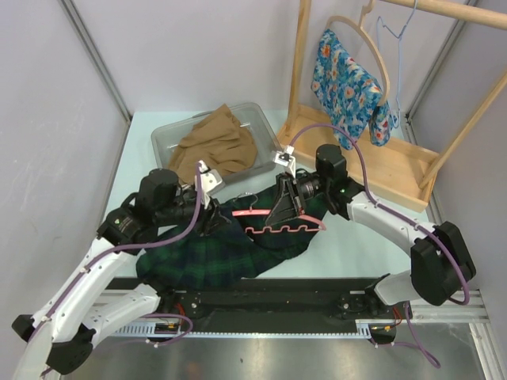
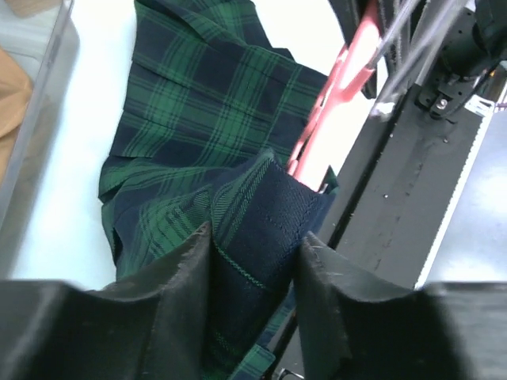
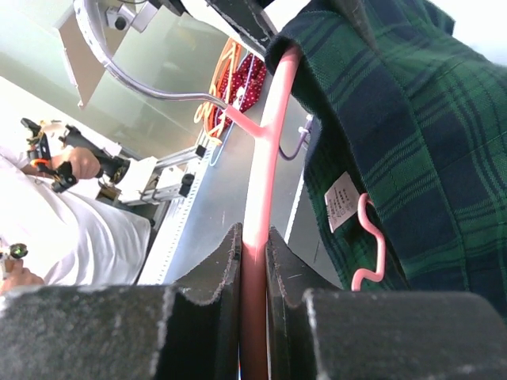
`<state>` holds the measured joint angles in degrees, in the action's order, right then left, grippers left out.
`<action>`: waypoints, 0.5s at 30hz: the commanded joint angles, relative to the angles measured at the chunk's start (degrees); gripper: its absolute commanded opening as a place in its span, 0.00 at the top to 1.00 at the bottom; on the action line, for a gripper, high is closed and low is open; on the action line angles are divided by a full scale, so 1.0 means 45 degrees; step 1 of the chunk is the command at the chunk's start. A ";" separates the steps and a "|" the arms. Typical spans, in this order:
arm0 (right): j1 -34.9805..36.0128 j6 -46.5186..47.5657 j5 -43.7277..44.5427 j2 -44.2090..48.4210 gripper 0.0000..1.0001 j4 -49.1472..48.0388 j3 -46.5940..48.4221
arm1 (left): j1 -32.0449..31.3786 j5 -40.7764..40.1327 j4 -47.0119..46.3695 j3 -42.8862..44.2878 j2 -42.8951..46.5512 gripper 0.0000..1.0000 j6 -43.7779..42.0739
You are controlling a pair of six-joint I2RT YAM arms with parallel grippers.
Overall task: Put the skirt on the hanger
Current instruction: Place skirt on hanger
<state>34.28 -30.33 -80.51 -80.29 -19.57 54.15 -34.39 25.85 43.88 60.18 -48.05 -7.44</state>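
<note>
We see the plaid skirt (image 1: 210, 257) heaped at the counter's (image 1: 356, 237) near edge, partly over the pink hanger (image 1: 281, 229) (pinched tight by our right fingers (image 3: 214, 277)). Our left fingers (image 2: 182, 285) straddle its waistband; clamped or not, we cannot tell.

Green plaid skirt (image 1: 212, 255) partly covers pink hanger (image 1: 282, 230).

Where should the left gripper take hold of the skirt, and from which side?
Grip the navy waistband, the thick edge of the skirt beside the pink hanger. Probably come from the left, a finger on each face: it stands up as a narrow fold, and the left gripper straddles it.
</note>
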 commanded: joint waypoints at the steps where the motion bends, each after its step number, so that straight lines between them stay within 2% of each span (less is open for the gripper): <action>1: 0.0389 -0.0721 -0.1093 -0.0028 1.00 -0.2075 0.0935 | -0.0072 0.0507 -0.0551 0.0181 -0.0103 0.80 0.0188; 3: 0.0409 -0.0916 -0.0958 -0.0106 1.00 -0.2329 0.0974 | -0.0111 0.0390 -0.0532 0.0161 -0.0122 0.91 0.0305; 4: 0.0390 -0.0917 -0.0860 -0.0126 1.00 -0.2330 0.0974 | -0.0111 0.0254 -0.0532 0.0161 -0.0103 1.00 0.0326; 7: 0.0118 -0.0568 -0.0119 -0.0029 1.00 -0.1942 0.1013 | -0.0131 -0.0214 -0.0571 0.0161 0.0033 1.00 0.0501; 8: 0.0019 -0.0237 0.0154 0.0010 1.00 -0.1069 0.1052 | -0.0150 -0.0352 -0.0590 0.0122 0.0072 1.00 0.0521; 9: -0.0078 0.0231 0.1027 0.0146 0.95 -0.0403 0.1091 | -0.0150 -0.0508 -0.0648 0.0006 0.0324 1.00 0.0540; 10: -0.0195 0.1724 0.1751 0.0457 0.86 0.0551 0.1208 | -0.0170 -0.0954 -0.0823 -0.0072 0.0423 1.00 0.0541; 11: -0.0177 0.2609 0.2532 0.0653 0.72 0.2784 0.1557 | -0.0189 -0.1210 -0.0883 -0.0131 0.0579 1.00 0.0560; 12: -0.0138 0.3566 0.4492 0.0829 0.65 0.3773 0.1715 | -0.0209 -0.1386 -0.0903 -0.0229 0.0793 1.00 0.0521; 14: 0.0153 0.4938 0.6631 0.1318 0.47 0.5745 0.1969 | -0.0209 -0.2009 -0.0981 -0.0307 0.0971 1.00 0.0482; 15: 0.0252 0.5097 0.8942 0.1474 0.40 0.6065 0.2067 | -0.0228 -0.2168 -0.1039 -0.0385 0.1107 1.00 0.0463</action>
<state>33.82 -21.15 -67.05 -79.26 -6.94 58.67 -35.75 24.32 44.36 58.76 -45.56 -7.84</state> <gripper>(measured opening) 0.500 0.171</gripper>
